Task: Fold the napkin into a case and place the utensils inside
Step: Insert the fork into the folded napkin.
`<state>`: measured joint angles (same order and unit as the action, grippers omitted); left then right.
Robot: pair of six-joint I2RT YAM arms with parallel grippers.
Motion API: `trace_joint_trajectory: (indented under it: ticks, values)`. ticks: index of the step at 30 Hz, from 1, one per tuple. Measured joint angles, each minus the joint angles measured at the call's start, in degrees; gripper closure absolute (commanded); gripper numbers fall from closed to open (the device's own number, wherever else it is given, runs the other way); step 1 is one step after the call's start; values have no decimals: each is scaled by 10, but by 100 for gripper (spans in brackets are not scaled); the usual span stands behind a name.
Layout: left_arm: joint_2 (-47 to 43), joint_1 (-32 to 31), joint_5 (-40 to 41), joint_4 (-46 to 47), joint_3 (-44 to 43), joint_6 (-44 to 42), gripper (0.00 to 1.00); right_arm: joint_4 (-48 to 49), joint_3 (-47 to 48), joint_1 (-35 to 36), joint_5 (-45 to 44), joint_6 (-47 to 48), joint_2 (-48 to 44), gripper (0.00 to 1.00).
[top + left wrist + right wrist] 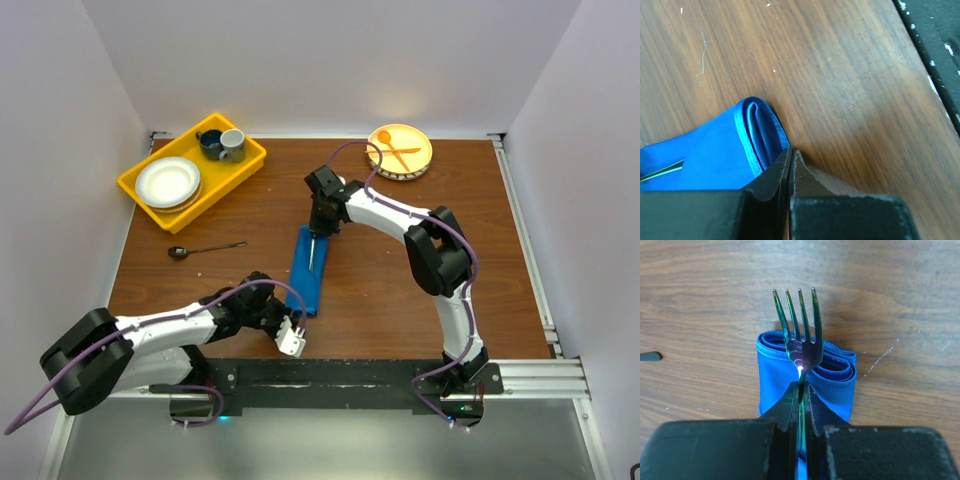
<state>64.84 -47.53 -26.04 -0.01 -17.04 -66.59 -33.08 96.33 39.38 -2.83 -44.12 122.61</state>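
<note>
The napkin is folded into a long narrow blue case (305,272) that lies mid-table. My right gripper (320,215) stands over the case's far end, shut on the neck of the metal fork (799,325). The tines point away past the cloth's rolled end (837,374), and the fork handle (315,250) runs along the case. My left gripper (791,156) is shut on the edge of the napkin. Its tips pinch the cloth at the case's near folded end (757,132). The metal spoon (205,248) lies on the table to the left of the case.
A yellow tray (225,182) at the back left holds white plates (167,182) and two cups (222,143). A yellow plate (418,163) at the back right carries an orange plastic spoon and fork (392,150). The table's near edge (940,75) runs close to my left gripper.
</note>
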Motion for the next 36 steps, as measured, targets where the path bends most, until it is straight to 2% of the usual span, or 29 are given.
trace_joint_trajectory:
  ticks: [36]
  values:
    - [58,-6,60,108,0,53,100,-30,-62,9,2,-52,-31,100]
